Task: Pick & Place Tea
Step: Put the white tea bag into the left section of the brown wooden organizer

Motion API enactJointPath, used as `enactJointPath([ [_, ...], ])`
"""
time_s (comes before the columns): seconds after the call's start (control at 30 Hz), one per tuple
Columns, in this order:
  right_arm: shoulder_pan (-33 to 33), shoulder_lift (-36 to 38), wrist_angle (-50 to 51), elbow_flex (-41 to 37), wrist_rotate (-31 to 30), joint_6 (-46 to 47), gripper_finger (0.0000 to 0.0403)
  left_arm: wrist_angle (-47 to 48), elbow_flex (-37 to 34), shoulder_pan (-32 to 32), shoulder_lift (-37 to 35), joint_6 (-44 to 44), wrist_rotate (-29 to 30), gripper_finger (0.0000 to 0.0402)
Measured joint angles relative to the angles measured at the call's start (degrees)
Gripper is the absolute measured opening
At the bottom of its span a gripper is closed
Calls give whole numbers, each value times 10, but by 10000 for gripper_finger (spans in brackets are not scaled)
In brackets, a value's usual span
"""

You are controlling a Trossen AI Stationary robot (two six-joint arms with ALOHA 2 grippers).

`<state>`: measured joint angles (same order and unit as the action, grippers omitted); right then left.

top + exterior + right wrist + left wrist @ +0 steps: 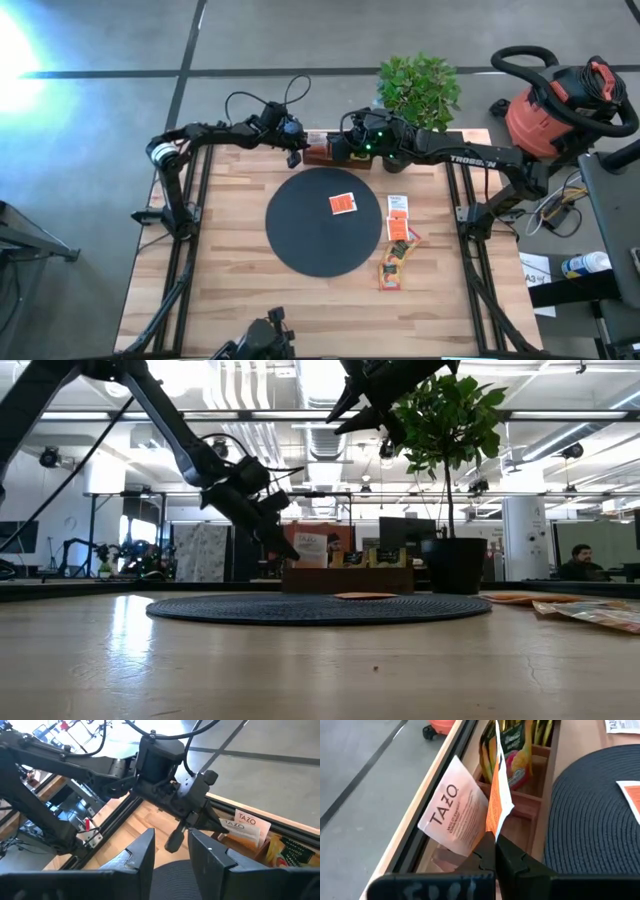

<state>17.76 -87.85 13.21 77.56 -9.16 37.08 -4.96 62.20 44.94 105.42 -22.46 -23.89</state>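
Note:
My left gripper [296,155] is shut on tea sachets over the left end of the small wooden box [318,155], which stands at the table's far edge behind the round black mat [300,240]. An orange-and-white sachet [495,795] and a pale orange TAZO sachet [455,812] stick out from its fingers. More sachets [515,745] stand in the box's compartments. One orange sachet [343,204] lies on the mat. My right gripper [170,855] hangs open, high above the box, with nothing between its fingers. My left gripper pinches the lower corner of the orange-and-white sachet [492,827] between its two fingers. The pale TAZO sachet's lower corner [470,847] reaches the same fingers; whether it is gripped too, I cannot tell. The fingers slant down from the table's left. Both sachets stand out beyond the fingertips.
Several sachets [397,235] lie on the wood right of the mat. A potted plant [418,88] stands beside the box's right end, close to my right arm. The near half of the table [230,300] is bare wood.

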Motion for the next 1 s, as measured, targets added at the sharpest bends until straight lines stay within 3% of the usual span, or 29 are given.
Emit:
enactJointPath([
  [0.83,0,0,0,0,-30,3,114,63,-1,-1,10,48,-11,0],
  [1.0,0,0,0,-4,-30,2,114,63,-2,-1,6,62,-2,20],
])
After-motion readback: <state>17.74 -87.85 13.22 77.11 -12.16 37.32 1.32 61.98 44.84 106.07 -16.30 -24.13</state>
